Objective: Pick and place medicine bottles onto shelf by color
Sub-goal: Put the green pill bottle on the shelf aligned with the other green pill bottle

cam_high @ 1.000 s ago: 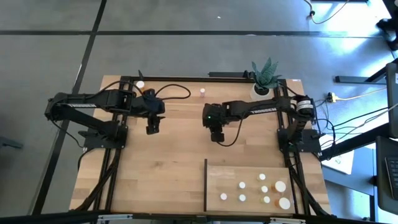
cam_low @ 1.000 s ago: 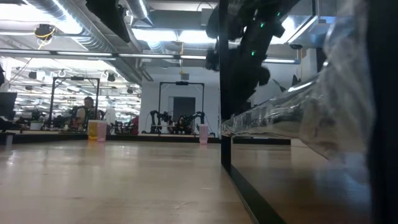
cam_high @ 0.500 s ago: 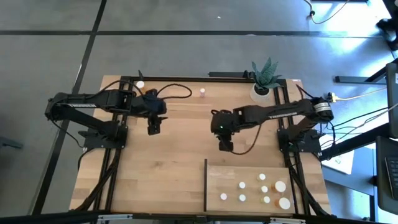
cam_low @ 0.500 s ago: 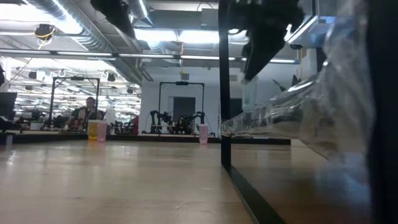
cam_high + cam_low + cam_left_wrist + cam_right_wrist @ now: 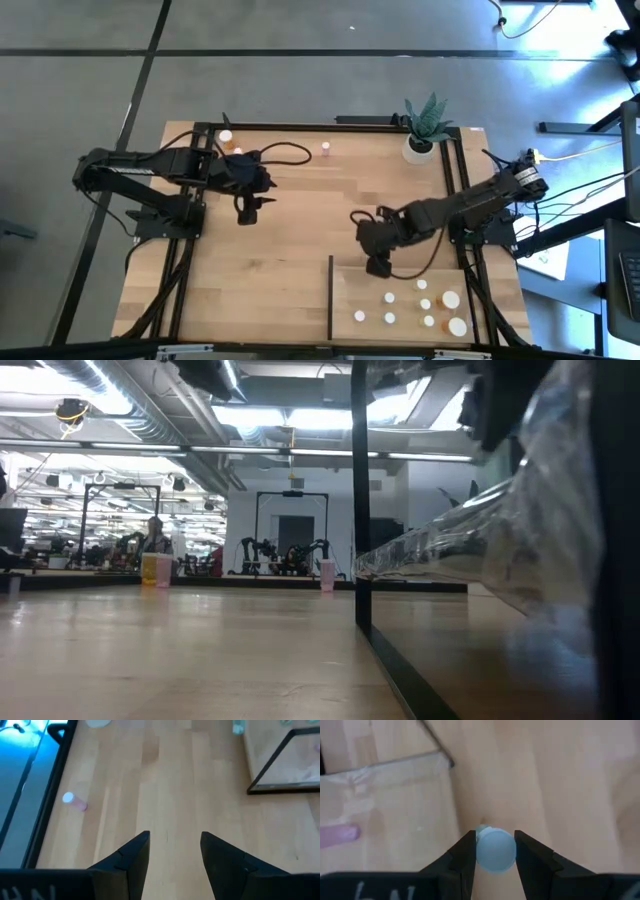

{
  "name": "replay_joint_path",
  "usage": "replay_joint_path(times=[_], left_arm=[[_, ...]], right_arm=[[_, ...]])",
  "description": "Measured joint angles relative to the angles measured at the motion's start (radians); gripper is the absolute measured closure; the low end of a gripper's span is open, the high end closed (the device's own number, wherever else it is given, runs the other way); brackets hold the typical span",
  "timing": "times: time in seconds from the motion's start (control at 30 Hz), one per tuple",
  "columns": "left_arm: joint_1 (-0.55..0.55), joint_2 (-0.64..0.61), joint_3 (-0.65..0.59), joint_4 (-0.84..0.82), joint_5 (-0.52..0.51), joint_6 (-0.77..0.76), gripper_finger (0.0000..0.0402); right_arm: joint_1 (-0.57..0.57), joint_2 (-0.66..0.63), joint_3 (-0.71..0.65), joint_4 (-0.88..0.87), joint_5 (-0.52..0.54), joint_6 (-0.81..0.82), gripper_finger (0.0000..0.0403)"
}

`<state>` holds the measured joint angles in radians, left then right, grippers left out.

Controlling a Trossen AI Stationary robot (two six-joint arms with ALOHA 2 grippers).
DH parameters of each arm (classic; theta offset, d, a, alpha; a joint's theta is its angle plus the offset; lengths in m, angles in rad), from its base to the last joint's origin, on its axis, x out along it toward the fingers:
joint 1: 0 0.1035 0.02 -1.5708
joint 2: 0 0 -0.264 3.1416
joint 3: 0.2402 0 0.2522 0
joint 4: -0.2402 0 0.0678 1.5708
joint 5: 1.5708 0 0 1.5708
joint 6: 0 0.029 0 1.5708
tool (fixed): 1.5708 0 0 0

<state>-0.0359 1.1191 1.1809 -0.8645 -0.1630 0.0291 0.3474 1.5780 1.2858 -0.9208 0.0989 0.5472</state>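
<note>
The right arm is stretching from its base at the tabletop's right edge toward the middle, its claw (image 5: 378, 266) pointing down with both fingers (image 5: 462, 857) pinching something held between them. The left arm is reaching inward from the left side, its claw (image 5: 249, 212) hanging with fingers (image 5: 134, 855) parted and holding nothing.

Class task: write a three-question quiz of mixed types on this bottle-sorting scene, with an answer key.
1. True or false: the right tool grips a white-capped bottle.
2. The left tool is: A) open and empty, B) shut on a bottle, C) resting on the shelf.
3. In the high view, which corner of the table holds the plant pot?

Key: 1 true; 2 A; 3 the upper right corner.
</note>
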Motion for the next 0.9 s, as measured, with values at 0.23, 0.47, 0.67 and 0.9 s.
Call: replay_joint_path(times=[0.23,0.47,0.67,0.9], left_arm=[[-0.046,0.004,0.000,0.044,0.000,0.000,0.0233],[-0.089,0.015,0.000,0.079,0.000,0.000,0.0233],[-0.105,0.046,0.000,0.096,0.000,0.000,0.0233],[-0.105,0.098,0.000,0.103,0.000,0.007,0.0233]], right_arm=[[0.144,0.000,0.000,-0.016,0.050,0.201,0.0281],[0.273,0.002,0.000,-0.027,0.170,0.392,0.0281],[0.344,0.020,-0.001,-0.046,0.228,0.519,0.0281],[0.361,0.070,-0.001,-0.046,0.268,0.525,0.0281]])
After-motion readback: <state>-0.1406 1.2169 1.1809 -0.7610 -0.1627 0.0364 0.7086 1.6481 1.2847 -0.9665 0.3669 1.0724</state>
